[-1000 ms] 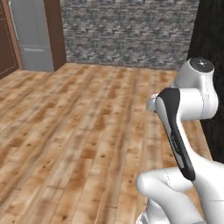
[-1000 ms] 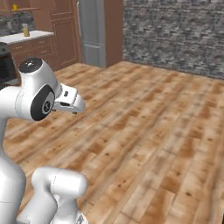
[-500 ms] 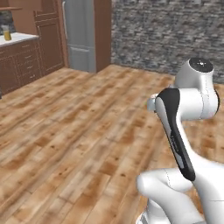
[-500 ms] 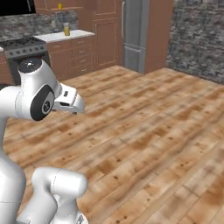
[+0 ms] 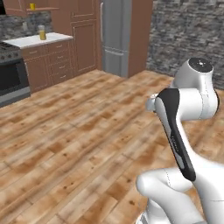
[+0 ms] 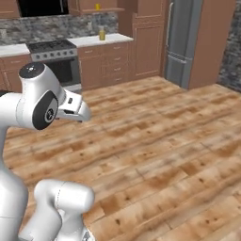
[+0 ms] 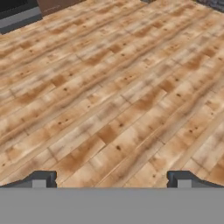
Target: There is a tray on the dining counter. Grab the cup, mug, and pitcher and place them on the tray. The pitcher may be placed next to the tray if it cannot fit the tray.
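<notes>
In the left base view the white arm [image 5: 183, 131] rises folded at the lower right over a wooden plank floor [image 5: 74, 144]. Far beyond it, a kitchen tabletop [image 5: 37, 40] with wooden drawers carries a small yellowish container [image 5: 41, 32], to the left of the tall grey refrigerator [image 5: 114, 37]; a black stove [image 5: 11, 74] stands left of that tabletop. Whether the yellowish container is the pitcher, cup or mug cannot be told at this size. It sits well apart from the arm.

In the right base view the arm [image 6: 35, 103] fills the lower left, its hand pointing right over the floor. The same yellowish container [image 6: 101, 34] stands on the tabletop [image 6: 96, 40] left of the refrigerator [image 6: 181, 40], with a smaller yellow item [image 6: 97, 6] on the shelf above it, too small to identify.

In the hand view the tool [image 7: 111, 179] looks down at bare floor planks; its two dark fingertips [image 7: 42, 179] stand wide apart, spread fully, with nothing between them and touching nothing.
</notes>
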Available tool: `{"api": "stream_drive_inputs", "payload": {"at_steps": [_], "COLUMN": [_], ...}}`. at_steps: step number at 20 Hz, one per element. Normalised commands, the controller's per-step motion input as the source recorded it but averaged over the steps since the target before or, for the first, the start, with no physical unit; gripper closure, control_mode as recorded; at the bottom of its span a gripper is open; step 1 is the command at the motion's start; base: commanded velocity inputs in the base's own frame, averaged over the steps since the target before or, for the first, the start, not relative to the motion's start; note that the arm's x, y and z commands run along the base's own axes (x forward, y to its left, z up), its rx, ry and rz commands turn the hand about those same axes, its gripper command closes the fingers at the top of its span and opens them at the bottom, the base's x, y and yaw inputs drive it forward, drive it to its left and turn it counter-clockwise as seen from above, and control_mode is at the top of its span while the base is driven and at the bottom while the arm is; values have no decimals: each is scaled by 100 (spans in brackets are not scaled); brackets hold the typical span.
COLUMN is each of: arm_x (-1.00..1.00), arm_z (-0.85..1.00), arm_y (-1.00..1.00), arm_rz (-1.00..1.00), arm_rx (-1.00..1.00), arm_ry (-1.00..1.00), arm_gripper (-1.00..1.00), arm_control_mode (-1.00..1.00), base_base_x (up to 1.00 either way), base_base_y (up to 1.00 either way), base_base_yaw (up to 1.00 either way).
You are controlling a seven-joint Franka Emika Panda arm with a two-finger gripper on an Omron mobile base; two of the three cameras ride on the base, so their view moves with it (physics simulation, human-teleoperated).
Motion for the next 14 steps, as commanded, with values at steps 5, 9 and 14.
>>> {"api": "stream_drive_inputs", "payload": {"at_steps": [5, 9, 14], "arm_x": [0, 0, 0], "arm_z": [0, 0, 0], "arm_y": [0, 0, 0], "arm_rz": [0, 0, 0], "arm_rx": [0, 0, 0], "arm_ry": [0, 0, 0], "arm_gripper": [-100, -100, -100], "arm_control_mode": [100, 100, 100], "base_base_x": [100, 100, 100], "base_base_y": [-46, -44, -44], "base_base_yaw": [31, 34, 36]}}
